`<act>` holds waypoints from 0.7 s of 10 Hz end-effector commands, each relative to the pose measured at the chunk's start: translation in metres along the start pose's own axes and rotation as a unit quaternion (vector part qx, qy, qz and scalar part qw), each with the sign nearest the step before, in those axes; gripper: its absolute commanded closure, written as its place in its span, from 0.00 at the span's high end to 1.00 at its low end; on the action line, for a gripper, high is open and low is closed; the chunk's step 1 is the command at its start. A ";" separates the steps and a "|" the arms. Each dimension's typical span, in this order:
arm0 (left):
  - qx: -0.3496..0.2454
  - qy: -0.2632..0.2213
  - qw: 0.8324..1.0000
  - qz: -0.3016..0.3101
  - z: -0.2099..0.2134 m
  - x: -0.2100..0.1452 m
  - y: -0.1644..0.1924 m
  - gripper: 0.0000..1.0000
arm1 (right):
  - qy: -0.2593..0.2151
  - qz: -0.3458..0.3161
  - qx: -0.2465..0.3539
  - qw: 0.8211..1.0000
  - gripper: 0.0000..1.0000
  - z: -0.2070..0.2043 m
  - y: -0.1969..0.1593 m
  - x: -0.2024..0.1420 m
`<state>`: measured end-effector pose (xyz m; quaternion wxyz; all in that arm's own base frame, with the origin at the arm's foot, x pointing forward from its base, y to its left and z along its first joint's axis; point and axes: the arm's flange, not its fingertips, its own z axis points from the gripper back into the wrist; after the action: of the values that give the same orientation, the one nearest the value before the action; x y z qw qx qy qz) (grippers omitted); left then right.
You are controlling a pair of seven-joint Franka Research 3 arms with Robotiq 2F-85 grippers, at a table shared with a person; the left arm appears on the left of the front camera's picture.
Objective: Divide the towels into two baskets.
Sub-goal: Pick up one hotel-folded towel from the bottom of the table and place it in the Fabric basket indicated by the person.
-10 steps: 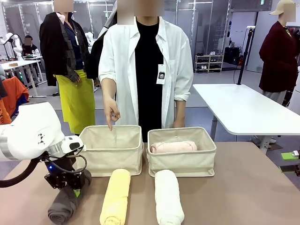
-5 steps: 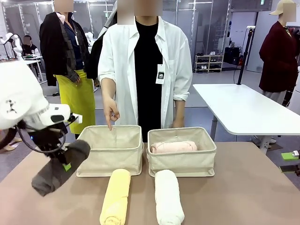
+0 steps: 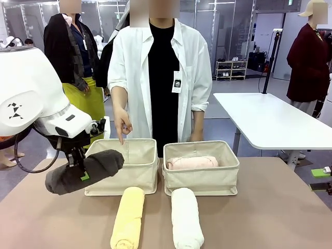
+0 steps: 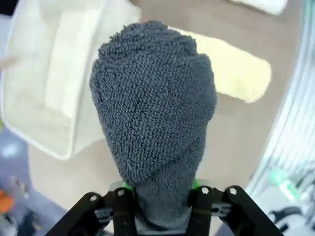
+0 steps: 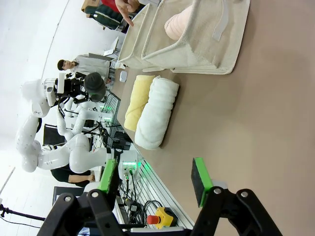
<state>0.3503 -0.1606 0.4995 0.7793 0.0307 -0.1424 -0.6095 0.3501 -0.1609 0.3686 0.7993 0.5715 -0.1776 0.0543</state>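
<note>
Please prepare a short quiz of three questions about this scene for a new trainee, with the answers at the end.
1. True or false: the left end effector is shut on the dark grey towel.
2. Which colour is the towel lying in the right basket? A) pale yellow B) white C) pale pink
3. Fill in: the person's hand points down at the ____ basket.
Key: 1 true. 2 C, the pale pink towel. 3 left, the left basket.
</note>
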 end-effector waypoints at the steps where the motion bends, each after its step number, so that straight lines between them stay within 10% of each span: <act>1: 0.008 -0.001 1.000 -0.017 0.003 -0.022 -0.006 0.19 | -0.002 0.000 0.000 1.000 0.75 -0.001 0.004 -0.002; 2: 0.015 -0.019 0.995 0.100 0.002 -0.028 -0.010 0.19 | -0.002 0.000 0.000 1.000 0.75 -0.001 0.004 -0.002; 3: -0.004 -0.003 1.000 -0.026 -0.001 -0.002 -0.004 0.19 | -0.002 0.000 0.000 1.000 0.75 -0.001 0.004 -0.002; 4: -0.004 -0.003 1.000 -0.026 -0.001 -0.002 -0.004 0.19 | -0.002 0.000 0.000 1.000 0.75 -0.001 0.004 -0.002; 5: -0.004 -0.004 1.000 0.008 -0.003 -0.014 -0.006 0.41 | -0.002 0.000 0.000 1.000 0.75 -0.001 0.004 -0.002; 7: 0.087 -0.019 0.996 -0.010 0.012 0.008 0.022 0.41 | -0.002 0.000 0.000 1.000 0.75 -0.001 0.004 -0.002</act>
<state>0.3511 -0.1566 0.5088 0.7681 0.0519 -0.1815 -0.6119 0.3501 -0.1609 0.3686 0.7993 0.5715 -0.1775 0.0543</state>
